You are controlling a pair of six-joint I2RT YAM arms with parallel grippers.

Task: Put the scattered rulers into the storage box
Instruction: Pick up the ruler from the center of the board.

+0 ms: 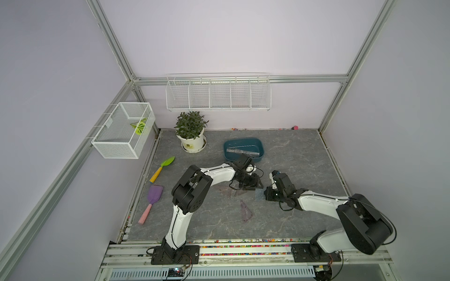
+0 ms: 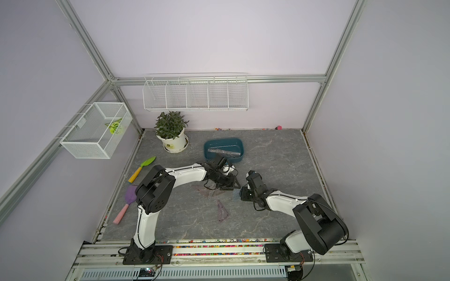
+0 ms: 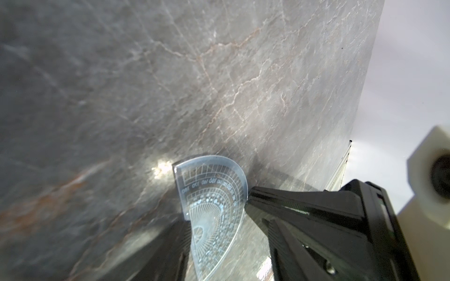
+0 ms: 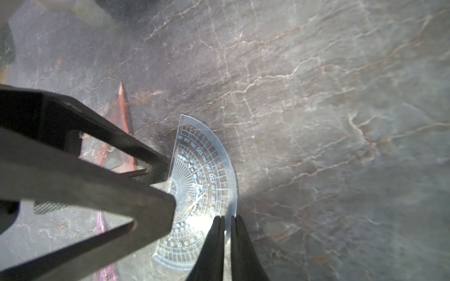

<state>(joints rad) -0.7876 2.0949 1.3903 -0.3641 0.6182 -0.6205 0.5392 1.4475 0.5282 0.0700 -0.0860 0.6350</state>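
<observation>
A bluish semicircular protractor (image 4: 209, 158) (image 3: 214, 194) sits tilted on the grey table, a pale patch in both top views (image 1: 259, 194) (image 2: 235, 194). My right gripper (image 4: 227, 219) (image 1: 266, 194) is shut on its curved rim. My left gripper (image 3: 216, 209) (image 1: 258, 187) is open around it, one fingertip (image 4: 160, 170) against its straight edge. Purplish triangle rulers lie nearby (image 1: 246, 211) (image 2: 222, 211), and more lie under the left gripper (image 1: 233, 193) (image 4: 119, 116). The teal storage box (image 1: 261, 146) (image 2: 207, 146) behind holds straight rulers (image 1: 243, 152) (image 2: 224, 151).
A potted plant (image 1: 192, 143) stands left of the box. A green trowel (image 1: 163, 167) and a purple shovel (image 1: 153, 197) lie along the table's left edge. White wire baskets hang on the left wall (image 1: 121, 131) and the back wall (image 1: 218, 95).
</observation>
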